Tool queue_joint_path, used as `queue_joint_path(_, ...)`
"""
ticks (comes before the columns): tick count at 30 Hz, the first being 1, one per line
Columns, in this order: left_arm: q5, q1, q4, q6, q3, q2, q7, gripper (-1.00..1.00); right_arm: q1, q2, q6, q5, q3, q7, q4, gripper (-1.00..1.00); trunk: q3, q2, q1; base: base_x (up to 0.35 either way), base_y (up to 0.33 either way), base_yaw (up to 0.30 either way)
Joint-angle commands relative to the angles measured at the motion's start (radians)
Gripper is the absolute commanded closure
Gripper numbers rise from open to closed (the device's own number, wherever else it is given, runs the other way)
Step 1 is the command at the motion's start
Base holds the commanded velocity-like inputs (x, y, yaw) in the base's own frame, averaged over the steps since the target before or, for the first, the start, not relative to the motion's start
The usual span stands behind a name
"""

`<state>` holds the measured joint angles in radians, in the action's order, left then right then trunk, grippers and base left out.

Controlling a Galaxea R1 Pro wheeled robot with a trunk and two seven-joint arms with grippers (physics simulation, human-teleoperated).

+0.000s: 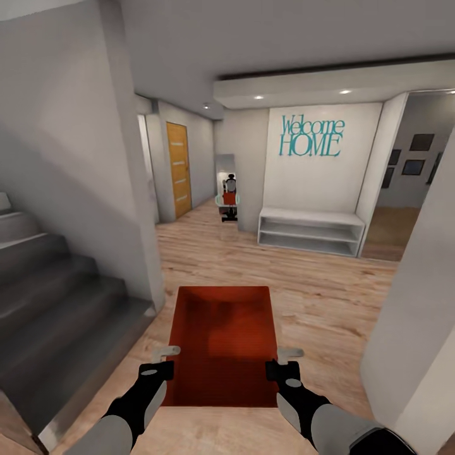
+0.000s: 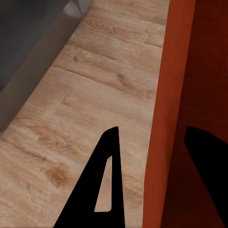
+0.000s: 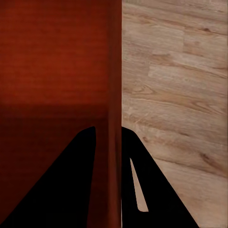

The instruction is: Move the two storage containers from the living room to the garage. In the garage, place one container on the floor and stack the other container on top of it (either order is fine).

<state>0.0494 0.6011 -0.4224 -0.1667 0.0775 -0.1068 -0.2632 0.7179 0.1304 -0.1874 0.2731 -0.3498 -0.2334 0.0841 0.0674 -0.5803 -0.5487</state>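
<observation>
An orange-red open-top storage container (image 1: pixel 224 341) hangs in front of me above the light wood planks, long side pointing away. My left gripper (image 1: pixel 165 361) straddles its left wall and my right gripper (image 1: pixel 282 361) its right wall, both near the close end. In the left wrist view the left gripper (image 2: pixel 152 130) has one black finger on each side of the thin wall (image 2: pixel 173 71). The right wrist view shows the right gripper (image 3: pixel 109 129) pinched tight on the wall, the bin's inside (image 3: pixel 57 57) beside it. The garage is out of view.
Grey stairs (image 1: pixel 57 284) rise at the left behind a wall corner. Ahead are a white low shelf bench (image 1: pixel 309 230) under "Welcome HOME" lettering, a wooden door (image 1: pixel 179 167) and a mirror (image 1: pixel 226 189). A white pillar (image 1: pixel 417 316) stands close on the right.
</observation>
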Motion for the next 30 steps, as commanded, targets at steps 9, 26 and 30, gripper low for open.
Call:
queue_joint_path(9,0.01,0.0,-0.002,-0.007,0.008,-0.001,-0.002,1.0,0.002,0.0,-0.002,0.007,0.017,-0.002,0.0,1.0,0.002,-0.002,-0.001,0.322,0.0,0.0)
queue_joint_path(26,0.009,0.0,-0.001,-0.007,0.009,-0.001,-0.002,1.0,0.001,0.0,-0.004,0.007,0.017,-0.002,0.0,1.0,0.002,-0.002,-0.001,0.322,0.0,0.0)
queue_joint_path(30,0.009,0.0,-0.001,-0.007,0.009,-0.001,-0.002,1.0,0.001,0.0,-0.004,0.007,0.017,-0.003,0.0,1.0,0.002,-0.002,-0.001,0.322,0.0,0.0)
